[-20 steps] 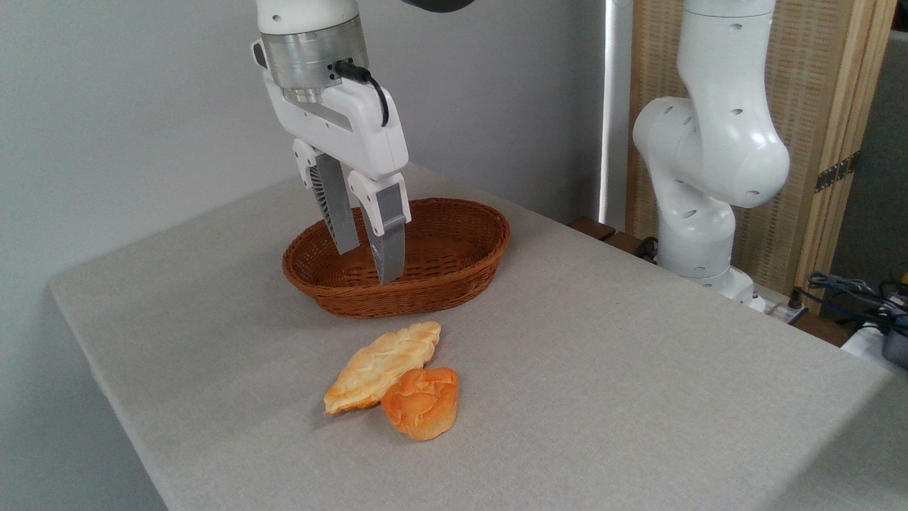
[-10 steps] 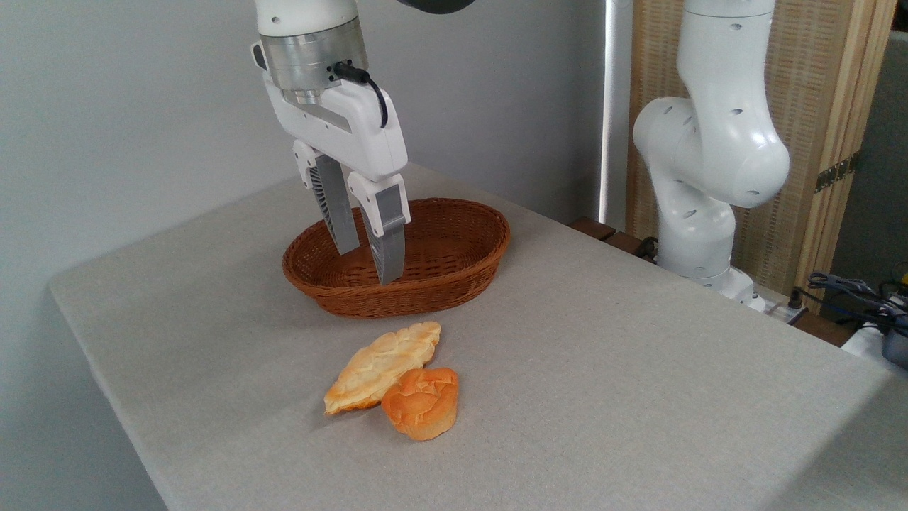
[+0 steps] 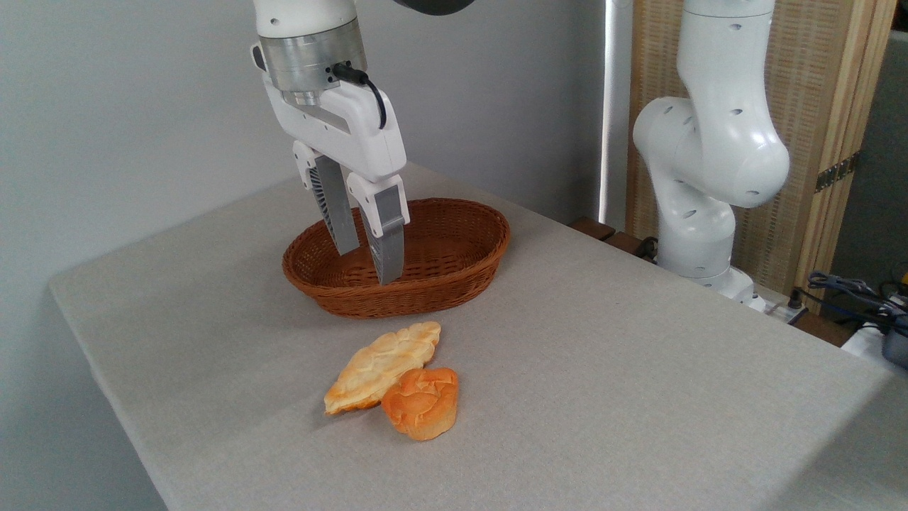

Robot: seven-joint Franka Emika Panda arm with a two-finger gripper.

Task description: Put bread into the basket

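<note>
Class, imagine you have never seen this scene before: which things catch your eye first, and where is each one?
The white gripper hangs open and empty in front of the brown wicker basket at the back of the grey table. Nearer the camera, an orange-brown bun lies on the table, touching a pale-yellow pastry on its left. The robot's white base stands at the right.

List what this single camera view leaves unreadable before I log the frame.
- Basket floor: partly hidden by the fingers and its near wall.
- Bread and pale pastry: touching or overlapping at their join, cannot tell.
- Arm above the gripper: cut off by the top edge.
- Cables at right: cut off by the frame edge.
</note>
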